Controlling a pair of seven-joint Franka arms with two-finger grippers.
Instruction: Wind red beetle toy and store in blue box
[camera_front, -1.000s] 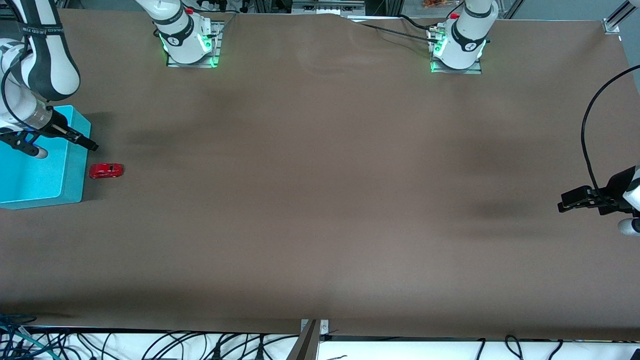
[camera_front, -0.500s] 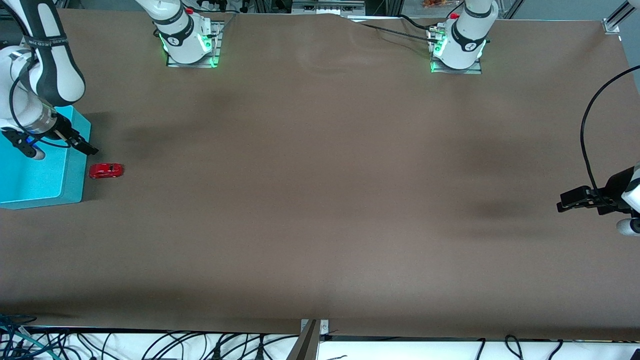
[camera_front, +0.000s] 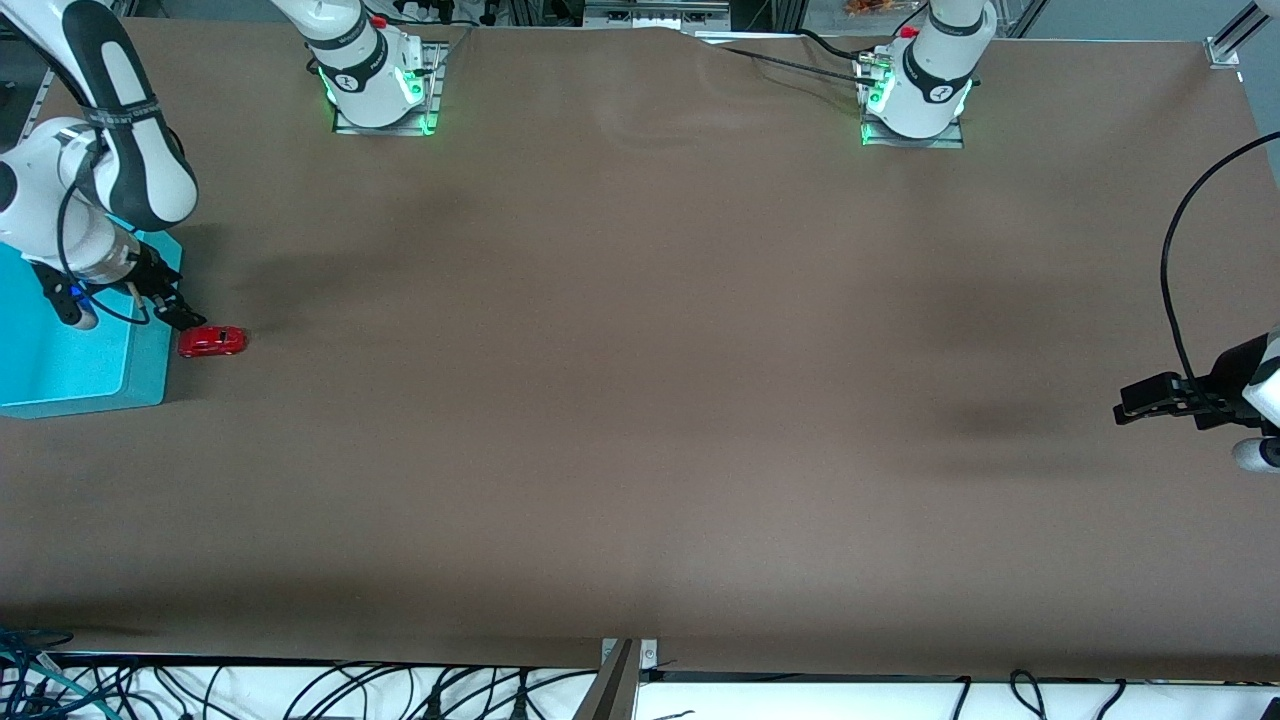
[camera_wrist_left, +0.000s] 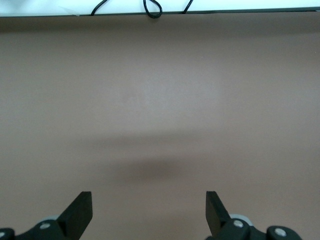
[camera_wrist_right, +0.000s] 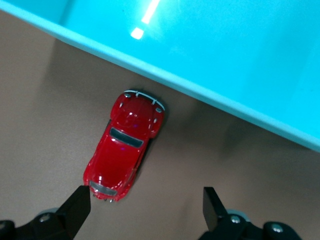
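1. Table (camera_front: 640, 400): broad flat surface under a matte brown covering; it bears every item below. Both arm bases stand along its edge farthest from the front camera.

2. Blue box (camera_front: 70, 360): large turquoise rectangular plastic bin with thick walls, standing at the right arm's end of the table. The right wrist view shows its rim and part of its smooth inside with a light glare on it.

3. Right arm: white and black jointed arm, bent down over the box's corner. Its right gripper (camera_front: 185, 318) hangs low over the table just beside the box wall, at the toy's box-side end. Its two dark fingers (camera_wrist_right: 77, 205) stand spread wide and hold nothing; in the wrist view one fingertip sits close by one end of the toy, the other over bare covering.

4. Left arm: waits at the left arm's end of the table, well apart from box and toy. Its left gripper (camera_front: 1150, 398) hovers over bare brown covering, the dark fingers (camera_wrist_left: 80, 212) parted wide and empty.

5. Red beetle toy (camera_front: 212, 342): tiny glossy red car (camera_wrist_right: 125, 145) with rounded body, dark windows and pale bumpers. It rests on its wheels on the table just beside the box's outer wall, outside the box, one end pointing toward that wall with a narrow gap between.
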